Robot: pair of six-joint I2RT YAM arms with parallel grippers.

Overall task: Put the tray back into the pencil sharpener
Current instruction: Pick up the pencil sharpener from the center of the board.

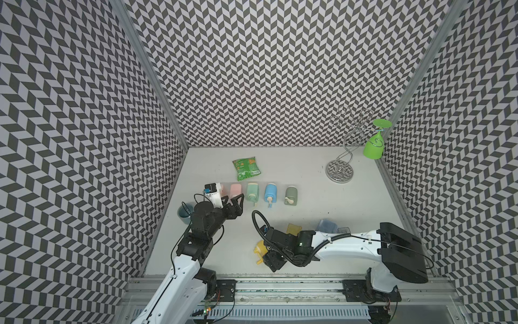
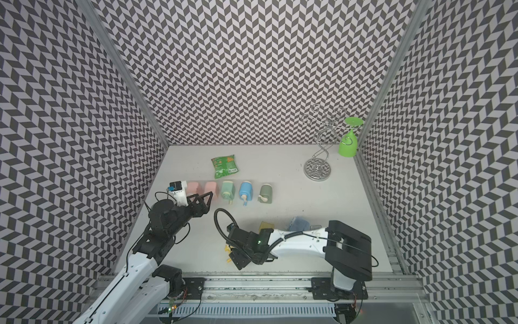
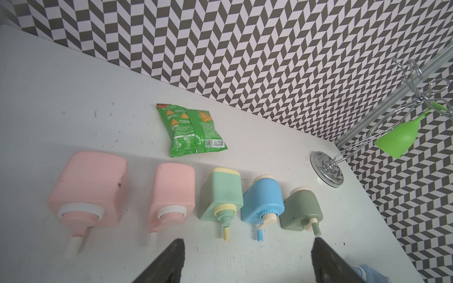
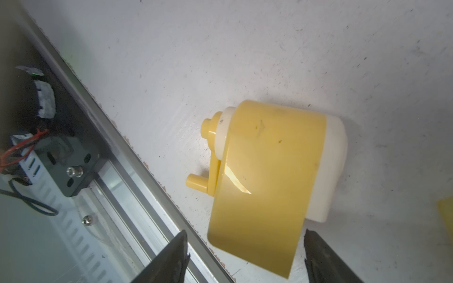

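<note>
The yellow pencil sharpener [image 4: 269,176] is smooth, glossy plastic with a rounded body, a cream-white end cap and a short crank ending in a stubby knob. It lies on its side on the scuffed white counter [image 1: 294,179], close to the aluminium rail [image 4: 137,156] at the front edge. Its tray [image 1: 293,227], a small box of translucent amber plastic, sits on the counter apart from the sharpener, beyond the right wrist and partly hidden by it. Beside it lies a translucent blue tray [image 1: 326,225].

Further back, five more sharpeners stand in a row [image 3: 220,196]: two pink, one mint with cream trim, one blue, one sage green, all with cranks facing forward. Behind them lies a crinkled, glossy green snack bag [image 3: 193,129] printed with triangular chips, a QR code and a barcode; its lettering is too small to read. A chrome wire rack [image 1: 340,169] on a round base holds a lime-green plastic goblet [image 1: 374,146] upside down.

The right arm reaches low across the front of the counter, wrist bent down. The right end effector [image 4: 245,234] is released, its dark fingers spread wide to either side of the sharpener's near corner with a gap on each side. The left arm stretches toward the row, and the left end effector [image 3: 248,241] is likewise released and grasps nothing.
</note>
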